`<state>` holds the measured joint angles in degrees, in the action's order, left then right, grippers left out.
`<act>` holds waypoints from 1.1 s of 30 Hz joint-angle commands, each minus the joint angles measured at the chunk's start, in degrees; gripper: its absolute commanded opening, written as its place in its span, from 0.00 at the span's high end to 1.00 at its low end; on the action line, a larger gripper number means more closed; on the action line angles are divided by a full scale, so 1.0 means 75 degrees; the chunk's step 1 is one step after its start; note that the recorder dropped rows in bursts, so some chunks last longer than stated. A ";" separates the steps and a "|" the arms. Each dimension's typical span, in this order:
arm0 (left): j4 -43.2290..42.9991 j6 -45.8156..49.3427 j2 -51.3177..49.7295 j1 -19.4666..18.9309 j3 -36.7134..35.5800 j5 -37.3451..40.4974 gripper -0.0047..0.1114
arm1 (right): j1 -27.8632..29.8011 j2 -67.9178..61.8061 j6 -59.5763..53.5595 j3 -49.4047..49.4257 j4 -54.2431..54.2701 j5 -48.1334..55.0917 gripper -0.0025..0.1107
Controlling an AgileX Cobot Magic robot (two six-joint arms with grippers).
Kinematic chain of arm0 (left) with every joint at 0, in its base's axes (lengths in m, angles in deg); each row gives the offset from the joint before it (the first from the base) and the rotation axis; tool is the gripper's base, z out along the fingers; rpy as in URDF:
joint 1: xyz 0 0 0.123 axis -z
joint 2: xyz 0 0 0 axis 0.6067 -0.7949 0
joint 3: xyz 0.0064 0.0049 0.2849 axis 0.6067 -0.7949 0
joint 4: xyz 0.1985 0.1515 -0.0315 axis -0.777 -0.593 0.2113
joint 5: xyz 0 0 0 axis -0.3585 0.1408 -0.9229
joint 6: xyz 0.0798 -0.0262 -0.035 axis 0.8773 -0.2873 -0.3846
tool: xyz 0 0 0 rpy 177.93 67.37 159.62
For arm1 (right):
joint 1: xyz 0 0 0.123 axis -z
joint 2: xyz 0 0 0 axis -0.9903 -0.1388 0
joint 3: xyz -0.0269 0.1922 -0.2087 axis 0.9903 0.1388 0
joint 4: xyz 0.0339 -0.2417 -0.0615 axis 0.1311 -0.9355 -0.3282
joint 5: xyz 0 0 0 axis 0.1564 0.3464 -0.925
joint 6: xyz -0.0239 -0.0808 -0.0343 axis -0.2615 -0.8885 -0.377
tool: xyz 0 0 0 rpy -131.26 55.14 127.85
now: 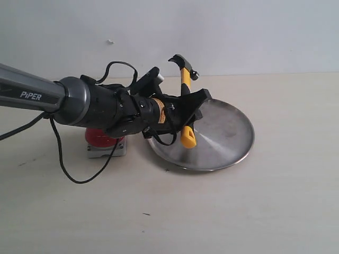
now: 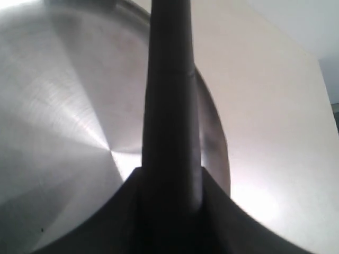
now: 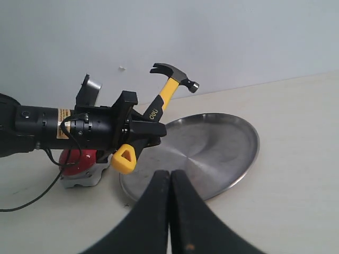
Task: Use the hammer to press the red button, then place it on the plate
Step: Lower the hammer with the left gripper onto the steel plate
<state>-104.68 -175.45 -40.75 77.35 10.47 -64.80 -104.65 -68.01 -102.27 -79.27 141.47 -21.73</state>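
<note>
Left gripper [image 1: 189, 114] clamps hammer [image 1: 185, 80] mid-handle, head up, over plate [image 1: 228, 132] near its middle, button [image 1: 100, 138] beyond at 9; right gripper [image 3: 169, 182] pinched shut, empty; risk: released this upright, hammer may topple off the rim.

We've got the plate [image 1: 228, 143] gleaming, brushed metal with radial streaks; the hammer [image 1: 185, 79] shows a dark metal head and smooth yellow-and-black handle; the red button [image 1: 99, 139] looks glossy plastic; the table [image 1: 238, 211] pale, matt.
</note>
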 commanded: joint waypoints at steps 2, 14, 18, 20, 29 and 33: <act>-0.0277 0.0140 0.0121 -0.0007 0.0199 -0.0213 0.96 | 0.0001 0.0054 -0.0062 0.0033 -0.0015 -0.0037 0.98; -0.0920 -0.0592 -0.0419 0.0008 0.0586 -0.0497 0.96 | 0.0001 0.0054 -0.0054 0.0033 -0.0030 -0.0037 0.98; -0.1042 -0.0663 -0.0550 0.0008 0.0834 -0.0696 0.96 | 0.0001 0.0054 -0.0054 0.0033 -0.0030 -0.0037 0.98; -0.1042 -0.0663 -0.0550 -0.0008 0.0833 -0.0544 0.96 | 0.0001 0.0054 -0.0054 0.0033 -0.0030 -0.0037 0.98; -0.1085 -0.0489 -0.0806 -0.0008 0.0868 -0.0106 0.96 | 0.0001 0.0054 -0.0054 0.0033 -0.0030 -0.0037 0.98; -0.1159 -0.0489 -0.0935 -0.0008 0.1052 -0.0055 0.96 | 0.0001 0.0054 -0.0054 0.0033 -0.0030 -0.0037 0.98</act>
<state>-112.19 -180.93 -48.17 77.35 16.59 -62.74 -104.65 -68.01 -102.27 -79.27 141.47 -21.73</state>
